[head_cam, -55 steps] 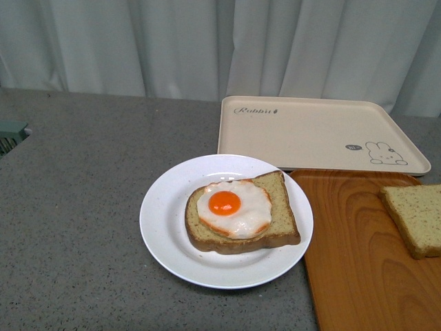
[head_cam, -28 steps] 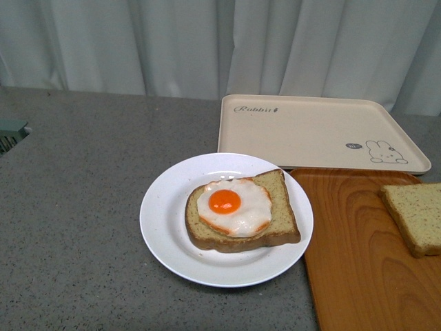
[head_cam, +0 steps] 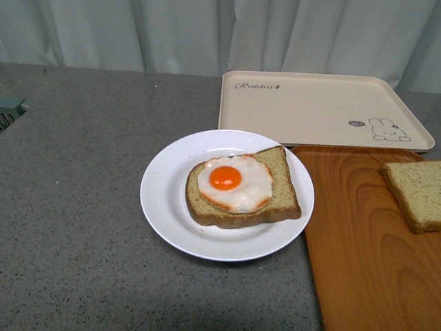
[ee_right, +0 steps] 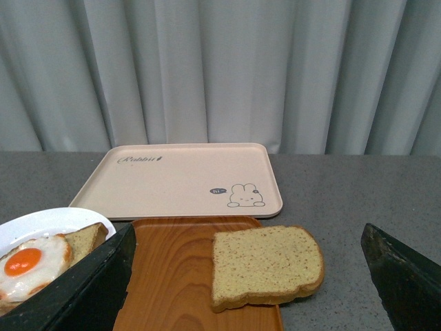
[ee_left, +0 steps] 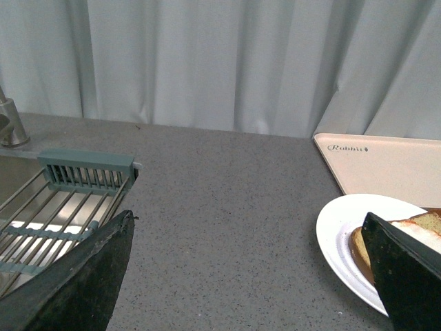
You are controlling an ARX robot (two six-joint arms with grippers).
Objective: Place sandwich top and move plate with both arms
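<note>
The sandwich top (head_cam: 415,194), a plain speckled bread slice, lies on the brown wood-grain tray (head_cam: 358,241) at the right; it also shows in the right wrist view (ee_right: 265,265). The white plate (head_cam: 165,207) holds a bread slice bearing a fried egg (head_cam: 234,183). My right gripper (ee_right: 248,276) is open, its fingers (ee_right: 89,289) wide on either side of the sandwich top and short of it. My left gripper (ee_left: 248,276) is open over bare counter, the plate (ee_left: 337,234) beside one finger (ee_left: 403,276). Neither gripper shows in the front view.
A cream rabbit-print tray (head_cam: 310,110) lies behind the plate and wood tray. A sink with a grey-green rack (ee_left: 83,172) and a tap (ee_left: 8,124) is at the far left. White curtains hang behind the grey counter (head_cam: 76,207).
In the front view the whole scene has shifted up in the picture, so the camera looks lower. Plate, bread and trays keep their places relative to each other.
</note>
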